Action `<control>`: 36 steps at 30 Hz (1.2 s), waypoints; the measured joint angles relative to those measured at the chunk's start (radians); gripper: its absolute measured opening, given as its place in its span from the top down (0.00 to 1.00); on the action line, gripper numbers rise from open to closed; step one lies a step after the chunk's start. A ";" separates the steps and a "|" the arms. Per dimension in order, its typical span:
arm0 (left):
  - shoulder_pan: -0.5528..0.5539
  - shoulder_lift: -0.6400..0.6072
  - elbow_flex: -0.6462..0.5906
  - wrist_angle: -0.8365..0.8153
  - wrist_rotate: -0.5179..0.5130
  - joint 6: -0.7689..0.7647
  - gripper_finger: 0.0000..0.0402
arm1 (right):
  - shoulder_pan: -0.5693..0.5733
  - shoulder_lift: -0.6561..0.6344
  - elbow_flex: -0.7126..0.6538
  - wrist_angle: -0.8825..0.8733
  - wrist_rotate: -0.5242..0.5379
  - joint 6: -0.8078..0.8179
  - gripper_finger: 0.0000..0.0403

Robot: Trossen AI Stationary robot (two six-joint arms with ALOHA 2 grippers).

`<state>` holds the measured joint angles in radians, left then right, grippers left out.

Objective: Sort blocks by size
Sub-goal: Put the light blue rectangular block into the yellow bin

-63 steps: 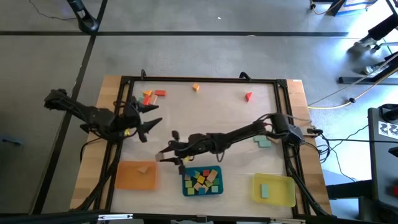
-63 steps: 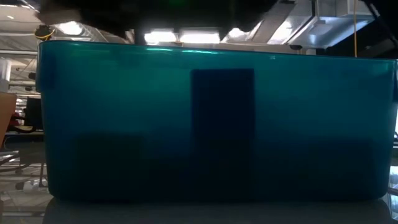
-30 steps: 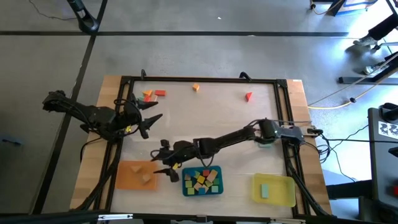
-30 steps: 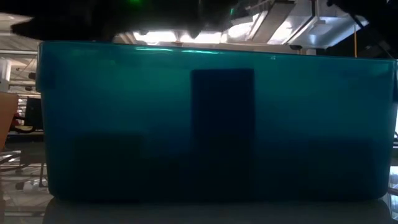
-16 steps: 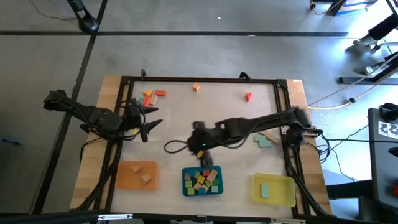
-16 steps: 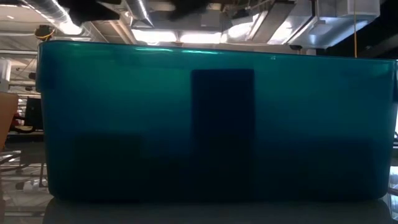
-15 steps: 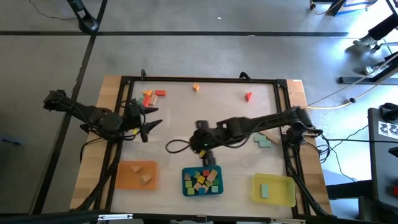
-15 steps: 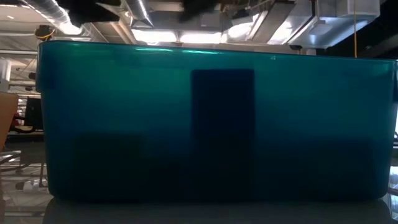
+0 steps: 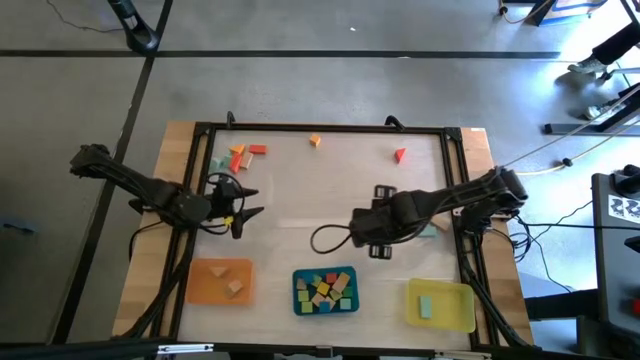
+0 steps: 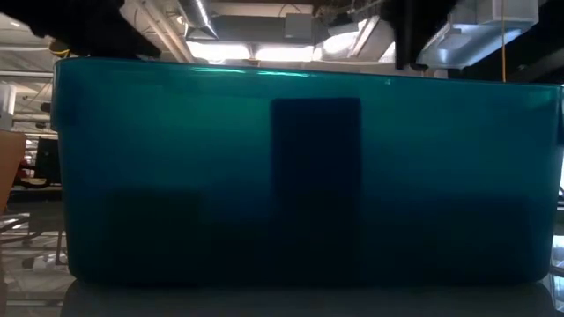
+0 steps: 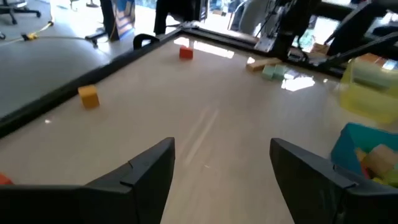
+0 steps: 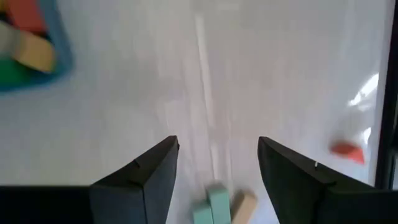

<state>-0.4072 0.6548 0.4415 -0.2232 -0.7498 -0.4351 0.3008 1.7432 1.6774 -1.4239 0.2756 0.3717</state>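
Loose blocks lie on the table: orange and red ones at the far left (image 9: 240, 154), an orange one (image 9: 315, 141) and a red one (image 9: 400, 155) by the far edge, and two mint ones and a tan one (image 9: 427, 229) at the right. My right gripper (image 9: 374, 222) is open and empty above the table's middle right; in its wrist view (image 12: 217, 168) the mint blocks (image 12: 214, 202) and the tan block (image 12: 244, 205) lie on the table below it. My left gripper (image 9: 250, 204) is open and empty over the left middle, and its wrist view (image 11: 221, 168) shows it open too.
Three trays stand along the near edge: an orange one (image 9: 207, 288) with two tan blocks, a teal one (image 9: 298, 300) with several blocks, and a yellow one (image 9: 455, 310) with a mint block. The teal tray's wall (image 10: 308, 176) fills the low view. A dark frame (image 9: 320, 128) rims the table.
My right gripper has drawn back from beside the orange tray toward the table's right edge, passing above the teal tray, and has opened, letting go of the tan block it held. My left gripper has shifted a little toward the near edge.
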 joint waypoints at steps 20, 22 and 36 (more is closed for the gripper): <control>-0.004 0.001 -0.072 0.141 -0.001 -0.022 0.38 | -0.165 -0.273 -0.818 0.249 -0.104 -0.015 0.46; -0.004 0.001 -0.072 0.143 -0.001 -0.022 0.38 | -0.164 -0.273 -0.850 0.290 -0.127 -0.037 0.46; -0.004 0.001 -0.072 0.162 -0.005 -0.003 0.38 | -0.172 -0.258 -0.966 0.452 -0.119 -0.137 0.46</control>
<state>-0.4114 0.6556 0.3691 -0.0611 -0.7553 -0.4377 0.1284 1.4848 0.7117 -0.9715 0.1566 0.2344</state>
